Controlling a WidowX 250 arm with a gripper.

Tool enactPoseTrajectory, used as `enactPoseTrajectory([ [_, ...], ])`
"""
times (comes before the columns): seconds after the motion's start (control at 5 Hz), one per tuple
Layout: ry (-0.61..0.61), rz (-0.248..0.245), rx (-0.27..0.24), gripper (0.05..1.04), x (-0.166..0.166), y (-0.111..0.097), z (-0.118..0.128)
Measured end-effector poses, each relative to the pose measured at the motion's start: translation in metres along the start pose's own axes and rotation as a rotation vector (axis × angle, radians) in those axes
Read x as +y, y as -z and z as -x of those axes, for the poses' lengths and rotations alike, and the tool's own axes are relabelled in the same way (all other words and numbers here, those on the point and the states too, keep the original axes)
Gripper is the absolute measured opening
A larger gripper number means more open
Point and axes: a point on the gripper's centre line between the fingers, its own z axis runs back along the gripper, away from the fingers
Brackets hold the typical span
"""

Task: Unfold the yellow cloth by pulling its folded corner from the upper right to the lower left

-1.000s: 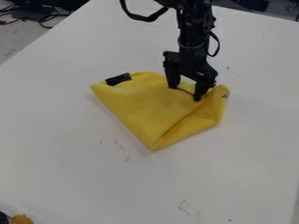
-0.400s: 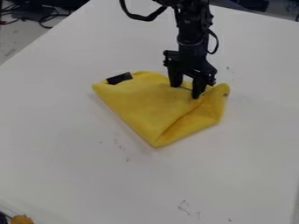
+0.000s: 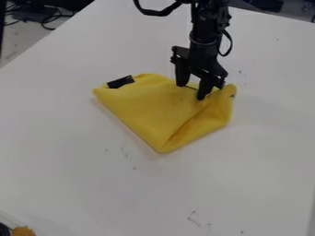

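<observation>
Far to the left of the yellow cloth (image 3: 150,110), and nearer the camera, an orange-brown lump (image 3: 23,231) sits beside a dark thing (image 3: 4,230) at a pale edge; whether that edge is a container's rim cannot be told. Also left of the cloth, but beyond the far side of the bench (image 3: 67,152), dark cables (image 3: 43,19) lie in loose loops.

On the cloth's far left corner is a black patch (image 3: 120,82), lying flat as a label or piece of tape would. The cloth itself lies on the bench, folded over on itself, one corner pointing towards the camera.

Over the cloth's far edge, right of its middle, hangs the tool (image 3: 192,91). Its fingers are spread, with yellow fabric showing between them, and their tips appear to touch the cloth. Set apart like that, they look placed to close on the fabric and grip it.

Along the cloth's right side the layers part in a pocket-like fold (image 3: 192,126), the nearest thing to a container here; what is inside it cannot be seen.
</observation>
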Motion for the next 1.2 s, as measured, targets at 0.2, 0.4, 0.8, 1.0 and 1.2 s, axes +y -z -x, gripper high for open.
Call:
enactPoseTrajectory([
  [0.2, -0.016, -0.050, -0.037, 0.546, 0.007, -0.027, -0.004],
  [0.4, -0.021, -0.055, -0.061, 0.418, 0.008, -0.037, -0.007],
  [0.8, -0.077, -0.076, -0.082, 0.115, 0.012, -0.062, 0.016],
  [1.0, -0.149, -0.101, -0.098, 0.076, 0.016, -0.083, 0.049],
  [1.2, -0.242, -0.120, -0.111, 0.072, 0.016, -0.097, 0.095],
])
